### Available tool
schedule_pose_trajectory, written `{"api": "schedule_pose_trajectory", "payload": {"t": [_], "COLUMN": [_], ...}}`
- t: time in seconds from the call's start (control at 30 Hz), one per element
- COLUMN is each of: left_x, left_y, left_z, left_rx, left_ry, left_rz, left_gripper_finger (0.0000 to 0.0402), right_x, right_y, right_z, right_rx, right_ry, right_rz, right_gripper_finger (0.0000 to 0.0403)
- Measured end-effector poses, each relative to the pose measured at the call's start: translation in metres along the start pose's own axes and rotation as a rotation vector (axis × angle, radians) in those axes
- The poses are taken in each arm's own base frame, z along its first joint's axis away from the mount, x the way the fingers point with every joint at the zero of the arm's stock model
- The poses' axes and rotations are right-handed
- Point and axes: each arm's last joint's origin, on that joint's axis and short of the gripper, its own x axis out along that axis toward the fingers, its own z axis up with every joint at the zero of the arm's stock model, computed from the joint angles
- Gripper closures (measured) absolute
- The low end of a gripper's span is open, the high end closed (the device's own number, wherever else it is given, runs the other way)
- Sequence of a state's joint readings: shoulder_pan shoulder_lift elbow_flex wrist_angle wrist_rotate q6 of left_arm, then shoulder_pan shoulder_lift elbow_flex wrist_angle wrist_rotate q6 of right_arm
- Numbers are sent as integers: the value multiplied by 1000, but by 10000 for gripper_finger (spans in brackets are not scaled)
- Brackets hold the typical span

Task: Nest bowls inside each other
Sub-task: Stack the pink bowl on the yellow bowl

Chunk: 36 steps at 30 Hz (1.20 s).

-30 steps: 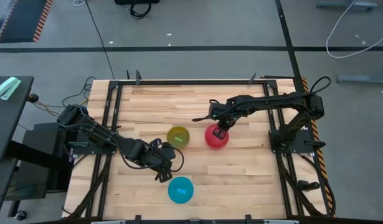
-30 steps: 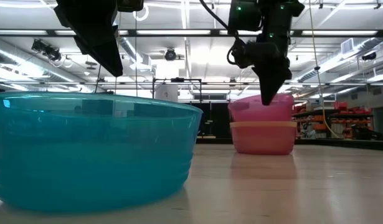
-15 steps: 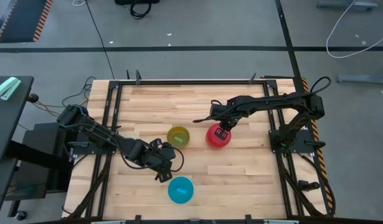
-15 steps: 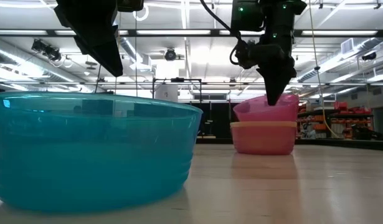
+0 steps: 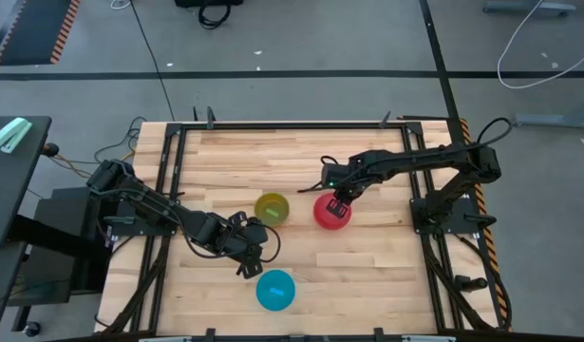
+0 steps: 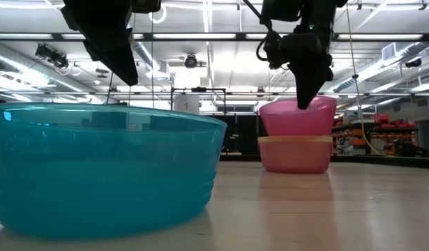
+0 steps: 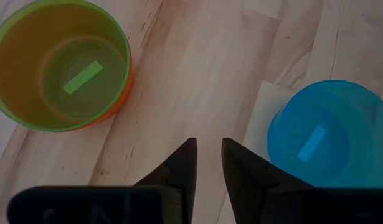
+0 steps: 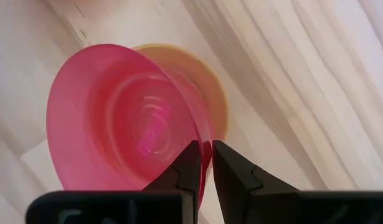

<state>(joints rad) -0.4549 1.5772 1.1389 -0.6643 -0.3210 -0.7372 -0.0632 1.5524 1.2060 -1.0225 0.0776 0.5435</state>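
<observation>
a large industrial lab or workshop hall. the low view looks past the worktop (image 6: 381,202) into a wide open room with long rows of strip lights (image 6: 200,49) across a high ceiling, and racks of shelving (image 6: 381,136) stocked with gear at the right of the frame. the high view shows a grey concrete floor (image 5: 301,43) with dark tape lines, a hazard-striped mat (image 5: 35,28) in the upper left, and loose cables (image 5: 534,47) in the upper right. the butcher-block worktop sits in a black metal frame (image 5: 292,124) carrying two robot arms.
</observation>
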Motion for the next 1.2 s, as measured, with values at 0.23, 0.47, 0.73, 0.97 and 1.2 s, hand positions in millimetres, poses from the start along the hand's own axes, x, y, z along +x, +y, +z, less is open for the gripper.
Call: {"api": "schedule_pose_trajectory", "payload": {"t": [0.23,0.47,0.73,0.97,1.2], "left_x": [0,0,0,0,0], "left_y": [0,0,0,0,0], "left_z": [0,0,0,1,1], "left_rx": [0,-1,0,16,16], "left_ry": [0,-1,-1,-2,-4], "left_rz": [0,-1,-1,0,-1], "left_gripper_finger": [312,319,310,319,310], "right_x": [5,9,20,28,33], "right_y": [2,3,0,6,2], "right_z": [2,4,-3,2,-4], "right_rx": [24,21,-15,-29,-47], "right_ry": [-8,-30,-16,-33,-4], "right_rz": [3,8,-25,18,0], "right_gripper_finger": [355,355,355,355,355]}}
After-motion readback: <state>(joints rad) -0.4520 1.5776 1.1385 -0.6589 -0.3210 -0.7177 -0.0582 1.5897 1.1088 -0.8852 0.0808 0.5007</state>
